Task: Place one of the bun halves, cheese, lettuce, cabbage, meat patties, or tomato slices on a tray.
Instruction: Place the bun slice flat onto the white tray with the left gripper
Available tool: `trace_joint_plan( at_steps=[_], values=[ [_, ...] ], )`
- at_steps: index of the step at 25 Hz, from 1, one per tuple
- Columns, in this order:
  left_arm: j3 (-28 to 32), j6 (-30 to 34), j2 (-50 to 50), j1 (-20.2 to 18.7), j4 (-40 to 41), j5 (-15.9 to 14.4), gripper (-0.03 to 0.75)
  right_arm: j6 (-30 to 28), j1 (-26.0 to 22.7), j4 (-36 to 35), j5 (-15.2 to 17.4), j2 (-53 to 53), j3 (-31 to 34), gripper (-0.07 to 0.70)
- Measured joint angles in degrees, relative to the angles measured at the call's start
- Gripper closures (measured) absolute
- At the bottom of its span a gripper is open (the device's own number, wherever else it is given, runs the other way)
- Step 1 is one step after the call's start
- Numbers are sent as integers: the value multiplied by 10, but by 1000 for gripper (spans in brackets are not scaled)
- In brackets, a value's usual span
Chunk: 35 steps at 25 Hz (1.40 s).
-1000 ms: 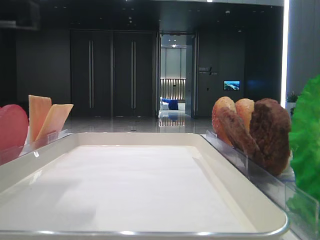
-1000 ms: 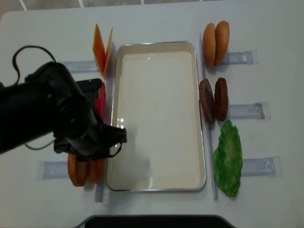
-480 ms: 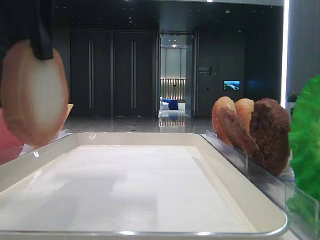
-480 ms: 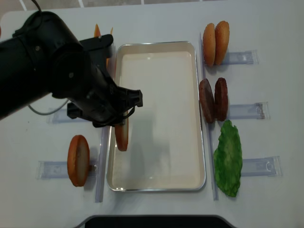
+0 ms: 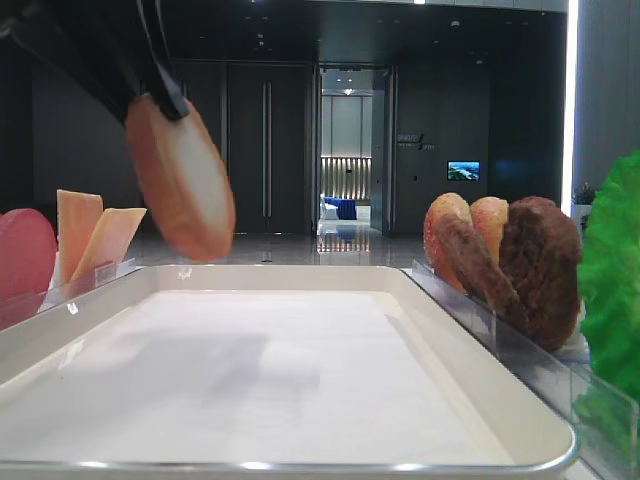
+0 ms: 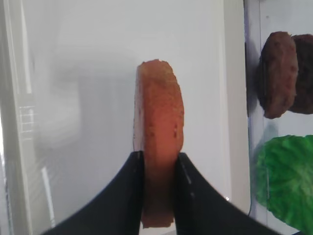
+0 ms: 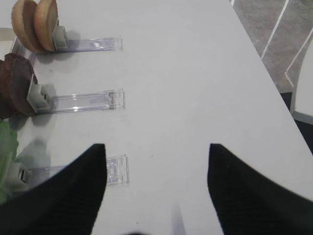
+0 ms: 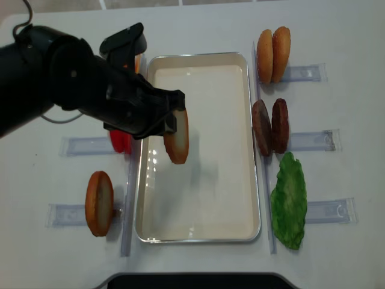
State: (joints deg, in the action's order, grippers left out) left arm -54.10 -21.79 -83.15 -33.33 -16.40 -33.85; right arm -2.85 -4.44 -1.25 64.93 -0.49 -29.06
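Note:
My left gripper [image 8: 176,107] is shut on one of the bun halves [image 8: 177,135], a golden-brown disc with a pale face. It holds the bun on edge in the air above the cream-white tray [image 8: 210,186], over its left middle part. The left wrist view shows the bun half [image 6: 160,112] pinched between both black fingers [image 6: 133,181], with the tray bottom [image 6: 88,73] below. From the low front view the bun half [image 5: 180,180] hangs tilted above the tray [image 5: 300,370]. My right gripper [image 7: 156,152] stands open over bare table, holding nothing.
Left of the tray are another bun half [image 8: 99,203], a tomato slice [image 8: 120,141] and cheese [image 5: 95,235], in clear holders. On its right are two golden breaded patties, meat patties [image 8: 271,125] and lettuce [image 8: 289,200]. A clear holder [image 7: 88,101] lies ahead of the right gripper.
The left gripper took a bun half from the lower-left holder, lifted it and carried it right and farther back over the tray. One bun half stays in that holder.

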Motion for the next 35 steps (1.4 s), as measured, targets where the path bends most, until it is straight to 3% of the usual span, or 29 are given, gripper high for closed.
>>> trace_joint_plan(
  at_steps=[4,7,16,25,35],
  values=[
    [31,205,-5,19,-200,87,585,0,0,0,0,0,0,202],
    [32,265,-22,20,-276,116,585,0,0,0,0,0,0,202],
    [32,303,-105,21,-325,116,585,0,0,0,0,0,0,202],
    [32,445,-138,21,-468,121,585,0,0,0,0,0,0,202],
    [32,460,-147,21,-484,126,585,0,0,0,0,0,0,202]
  ],
)
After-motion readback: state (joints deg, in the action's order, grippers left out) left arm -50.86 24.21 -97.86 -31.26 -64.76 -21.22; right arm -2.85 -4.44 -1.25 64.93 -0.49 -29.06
